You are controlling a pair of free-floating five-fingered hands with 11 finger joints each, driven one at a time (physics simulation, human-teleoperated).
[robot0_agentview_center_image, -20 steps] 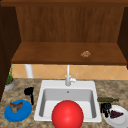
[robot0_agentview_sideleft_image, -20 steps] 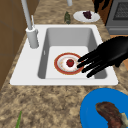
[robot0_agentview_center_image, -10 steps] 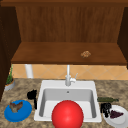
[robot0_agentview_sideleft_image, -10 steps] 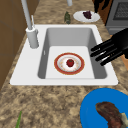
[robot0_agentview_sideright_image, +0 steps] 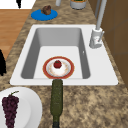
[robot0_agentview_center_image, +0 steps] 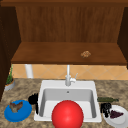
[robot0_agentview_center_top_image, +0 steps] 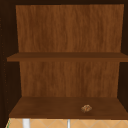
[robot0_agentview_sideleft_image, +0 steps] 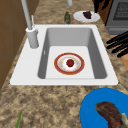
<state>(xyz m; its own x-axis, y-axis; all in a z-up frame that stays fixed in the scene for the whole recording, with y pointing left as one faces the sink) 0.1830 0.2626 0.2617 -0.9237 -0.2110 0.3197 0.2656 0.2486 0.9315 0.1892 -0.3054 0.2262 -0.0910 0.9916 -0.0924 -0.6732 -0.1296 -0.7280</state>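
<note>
The left side view shows the left hand (robot0_agentview_sideleft_image: 119, 44) hovering by the sink's (robot0_agentview_sideleft_image: 105, 62) front rim, fingers straight and holding nothing, near the blue plate (robot0_agentview_sideleft_image: 92, 110). The front view places the right hand (robot0_agentview_center_image: 106, 108) beside the white plate (robot0_agentview_center_image: 120, 121); whether it is released or clenched cannot be told.

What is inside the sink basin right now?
In the sink basin lies a red-rimmed plate with a small red fruit on its middle. In the front view a red ball covers the basin floor, so the plate is hidden there.
</note>
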